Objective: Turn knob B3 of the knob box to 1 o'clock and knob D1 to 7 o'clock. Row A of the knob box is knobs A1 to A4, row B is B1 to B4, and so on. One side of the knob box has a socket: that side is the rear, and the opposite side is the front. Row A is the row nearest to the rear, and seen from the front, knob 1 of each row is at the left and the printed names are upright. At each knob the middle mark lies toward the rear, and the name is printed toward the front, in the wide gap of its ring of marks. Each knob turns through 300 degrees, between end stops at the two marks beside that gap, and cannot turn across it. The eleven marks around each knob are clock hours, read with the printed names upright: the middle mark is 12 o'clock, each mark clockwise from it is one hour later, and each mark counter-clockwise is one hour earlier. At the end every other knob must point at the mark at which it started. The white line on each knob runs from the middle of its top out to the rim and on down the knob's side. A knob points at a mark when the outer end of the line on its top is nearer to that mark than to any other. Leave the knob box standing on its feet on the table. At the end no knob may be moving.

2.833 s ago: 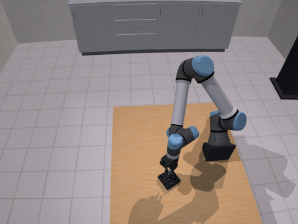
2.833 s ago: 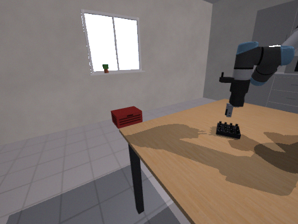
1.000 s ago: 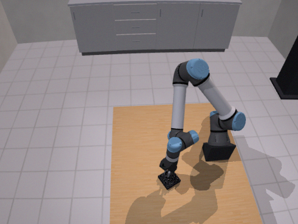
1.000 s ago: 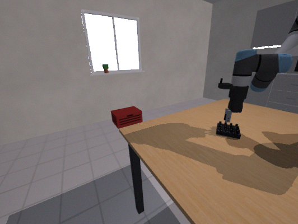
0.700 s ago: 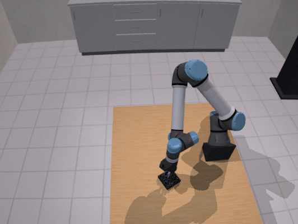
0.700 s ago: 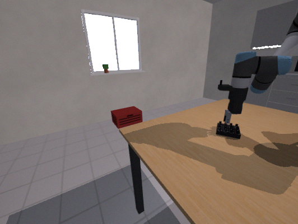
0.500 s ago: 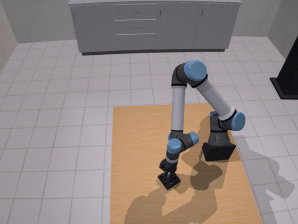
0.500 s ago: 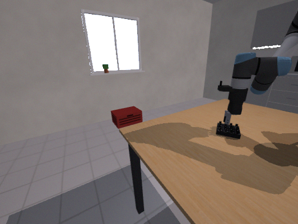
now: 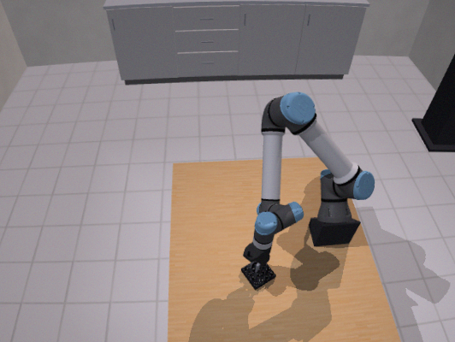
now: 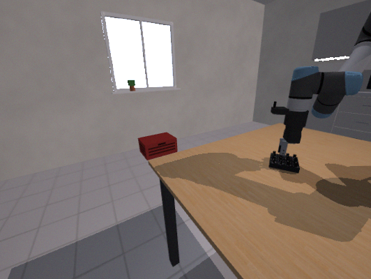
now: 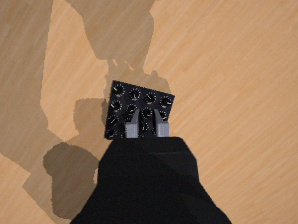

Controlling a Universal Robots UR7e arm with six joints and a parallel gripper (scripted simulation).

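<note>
The black knob box (image 9: 257, 275) stands on the wooden table and also shows in the exterior view (image 10: 284, 163) and the wrist view (image 11: 140, 111). It carries rows of small black knobs with white lines. My gripper (image 11: 146, 115) (image 10: 282, 153) points straight down over the box, with its fingertips at about knob height. The two grey fingers stand partly apart, one on each side of a knob (image 11: 146, 114) in the inner part of the box. I cannot tell whether they touch it. The printed names are too small to read. The wrist body hides the box's near rows.
The arm's base (image 9: 333, 228) stands on the table to the right of the box. The table's edge (image 10: 181, 195) runs to the left in the exterior view. A red crate (image 10: 157, 144) sits on the floor beyond it. Grey cabinets (image 9: 235, 38) line the far wall.
</note>
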